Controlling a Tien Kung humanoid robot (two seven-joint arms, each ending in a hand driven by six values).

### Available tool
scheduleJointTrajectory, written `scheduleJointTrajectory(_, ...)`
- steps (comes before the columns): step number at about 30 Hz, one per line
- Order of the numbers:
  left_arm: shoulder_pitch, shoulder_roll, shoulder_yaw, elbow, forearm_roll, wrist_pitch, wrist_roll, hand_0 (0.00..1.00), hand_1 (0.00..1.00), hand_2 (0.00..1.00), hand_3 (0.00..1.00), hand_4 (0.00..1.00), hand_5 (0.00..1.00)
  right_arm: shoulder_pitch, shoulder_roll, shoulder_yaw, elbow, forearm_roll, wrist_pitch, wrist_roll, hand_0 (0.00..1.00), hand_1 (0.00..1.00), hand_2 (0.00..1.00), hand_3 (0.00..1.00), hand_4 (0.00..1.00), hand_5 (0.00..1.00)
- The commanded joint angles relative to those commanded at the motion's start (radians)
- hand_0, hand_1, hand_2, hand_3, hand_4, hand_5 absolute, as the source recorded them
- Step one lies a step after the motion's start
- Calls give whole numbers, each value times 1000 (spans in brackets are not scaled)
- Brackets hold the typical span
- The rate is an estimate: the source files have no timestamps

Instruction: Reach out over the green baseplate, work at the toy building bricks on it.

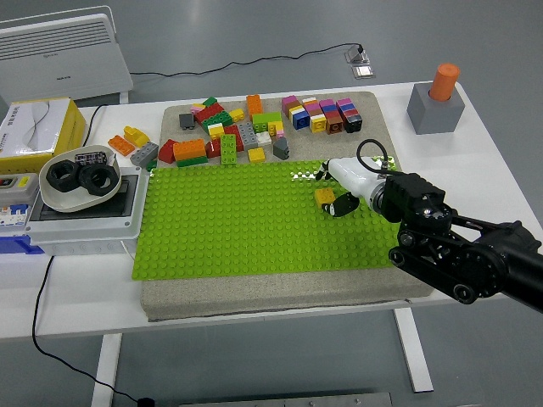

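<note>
A small yellow brick (pixel 323 197) sits on the green baseplate (pixel 229 229), right of its middle. My right hand (pixel 333 190), white with black fingers, reaches in from the right and hovers at this brick. One black finger (pixel 344 204) lies against the brick's right side. Another finger (pixel 321 175) is raised just beyond the brick and apart from it. The hand holds nothing. A pile of loose coloured bricks (pixel 246 127) lies on the grey mat behind the baseplate. My left arm is out of view.
A grey block with an orange cylinder (pixel 436 102) stands at the far right. A white box carrying a bowl of black rings (pixel 78 180) sits left of the baseplate, with a yellow box (pixel 34 131) behind it. Loose orange and yellow bricks (pixel 131 142) lie between them.
</note>
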Motion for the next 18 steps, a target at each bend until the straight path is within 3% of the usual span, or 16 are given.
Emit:
scheduleJointTrajectory(6,1,-3,2,0,-1,-1,1,700,608,518,531,572,427,-6,-7,14,20,-6,-2,-2,802,752,780,722,751,189)
scheduleJointTrajectory(11,5,-5,2,0,-7,0,1,700,609,518,532,573,426,-39,-46,71,111,-36,-17,-7,802,755,782,716,759,191)
scheduleJointTrajectory(18,7,-7,-2,0,-13,2,-2,701,609,517,532,574,427,-88,-88,92,209,-157,11,-36,808,767,791,652,791,239)
